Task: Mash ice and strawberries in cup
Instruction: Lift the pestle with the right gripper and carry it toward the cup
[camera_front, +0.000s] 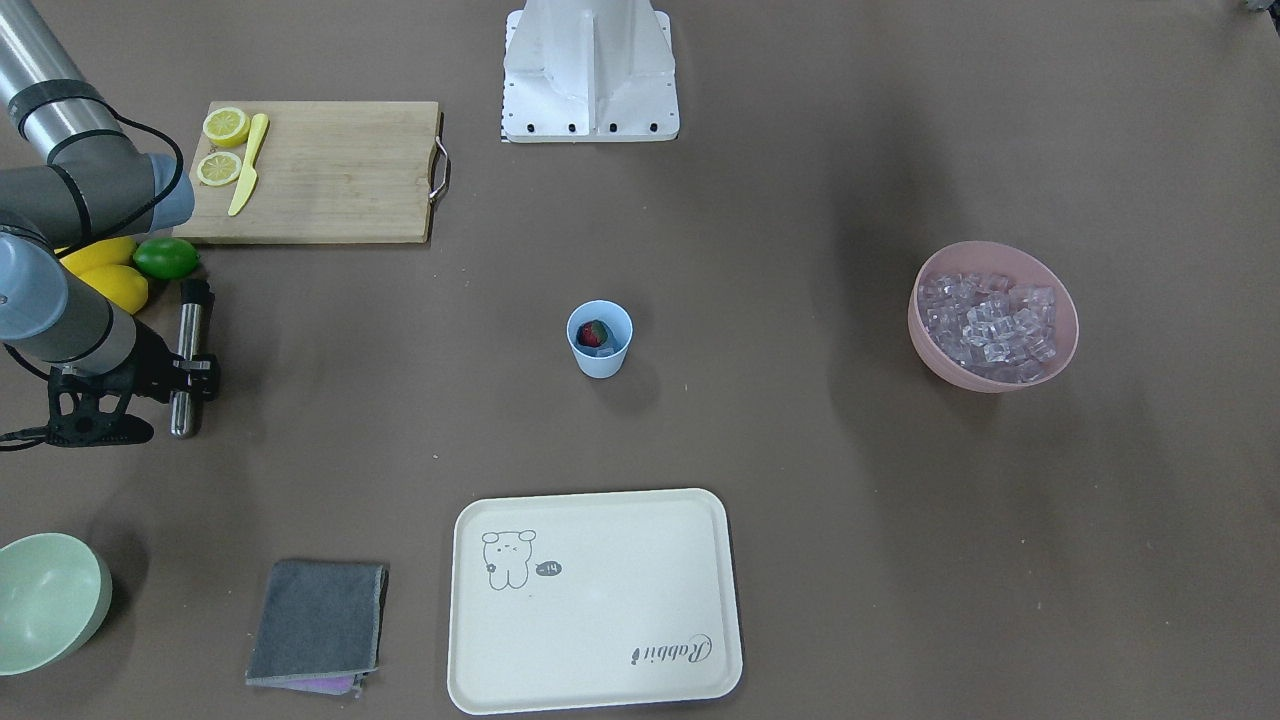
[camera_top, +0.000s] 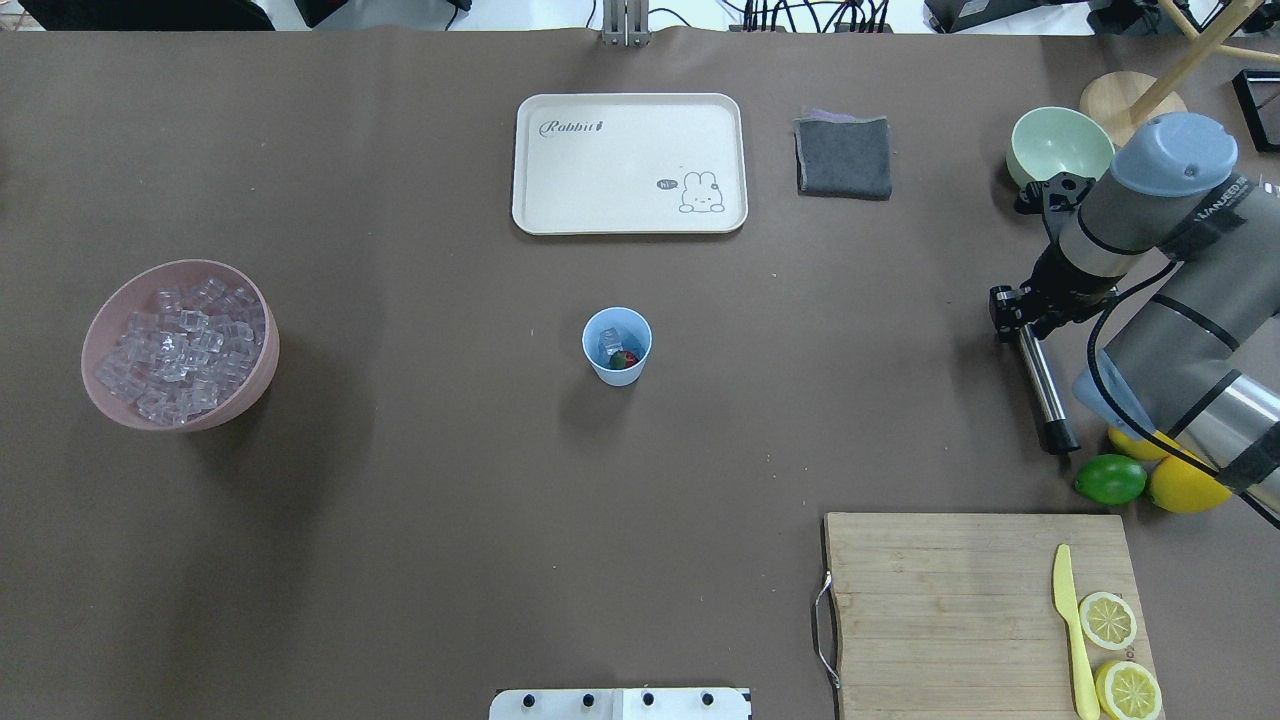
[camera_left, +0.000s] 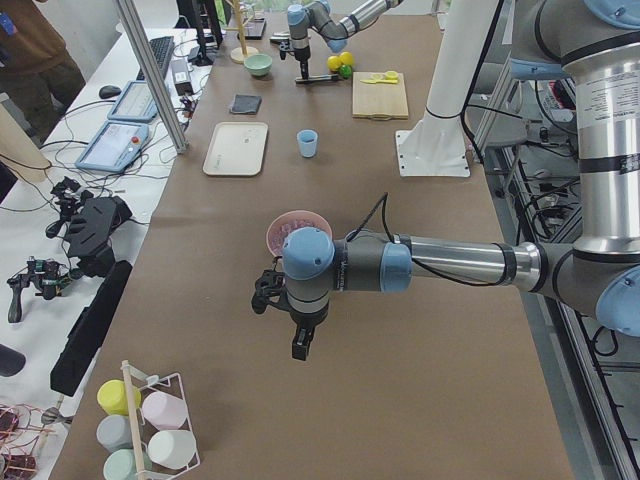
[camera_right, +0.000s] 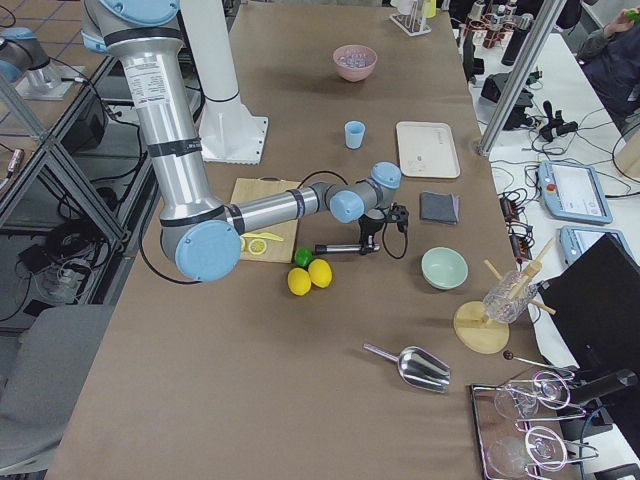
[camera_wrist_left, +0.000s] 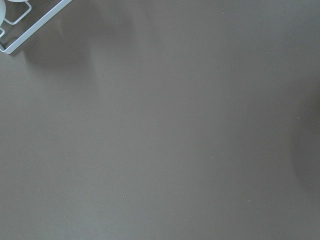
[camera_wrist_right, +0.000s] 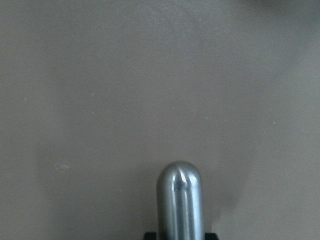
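Note:
The light-blue cup (camera_front: 603, 364) (camera_top: 616, 376) stands at mid-table. Inside it lie a red strawberry (camera_front: 594, 335) (camera_top: 626, 359) and a few clear ice cubes (camera_top: 609, 343). Much more ice (camera_front: 988, 318) (camera_top: 176, 346) fills the pink bowl (camera_front: 1000, 380) (camera_top: 258, 388) on the robot's left side. My right gripper (camera_front: 192, 377) (camera_top: 1016, 316) is far from the cup, on the right side, closing on a steel muddler (camera_front: 190, 320) (camera_top: 1046, 390) (camera_wrist_right: 179, 200), just over the table. The left gripper (camera_left: 300, 345) hangs above bare table beyond the pink bowl; open or shut, I cannot tell.
A cream tray (camera_top: 630, 215) lies across the table from the cup. A grey cloth (camera_top: 844, 157) and a pale green bowl (camera_top: 1060, 145) sit at the far right. A lime (camera_top: 1110, 479), lemons (camera_top: 1185, 487) and a cutting board (camera_top: 940, 600) with lemon halves and a yellow knife lie near the right arm.

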